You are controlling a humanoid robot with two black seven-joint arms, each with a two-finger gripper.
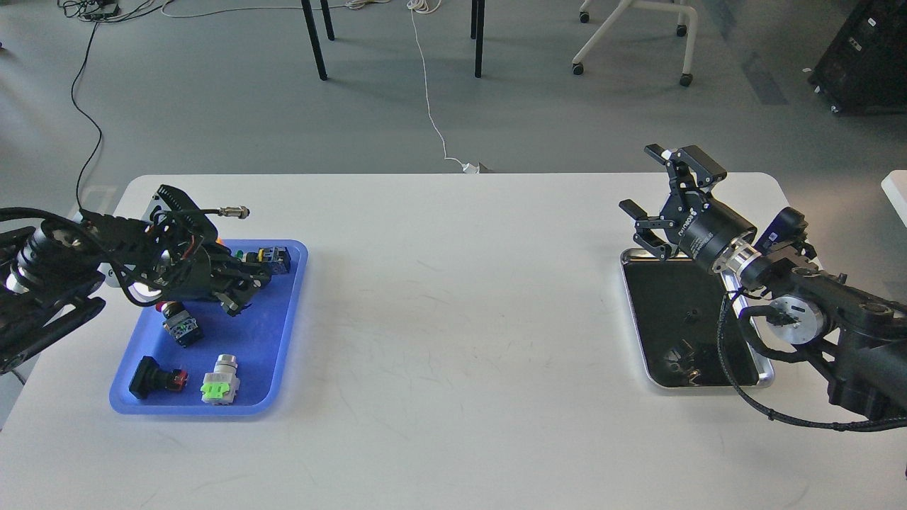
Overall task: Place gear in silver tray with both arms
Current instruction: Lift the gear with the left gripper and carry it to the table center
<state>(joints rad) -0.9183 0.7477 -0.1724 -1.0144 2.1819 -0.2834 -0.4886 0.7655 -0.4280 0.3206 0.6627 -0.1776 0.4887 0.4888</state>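
The silver tray (pixel 764 371) lies at the table's right, and its dark floor shows only reflections. My right gripper (pixel 642 180) is open and empty, raised over the tray's far left corner. My left gripper (pixel 246 290) hangs low over the upper part of the blue tray (pixel 296 297). Its fingers are dark and seen at an angle, so I cannot tell whether they hold anything. I cannot make out any gear; the left wrist and cables hide part of the blue tray.
In the blue tray lie a red-capped switch (pixel 181 327), a black button with red (pixel 157 378), a silver and green switch (pixel 220 382) and a green button on a blue-yellow block (pixel 269 258). Chairs and cables stand on the floor beyond the table.
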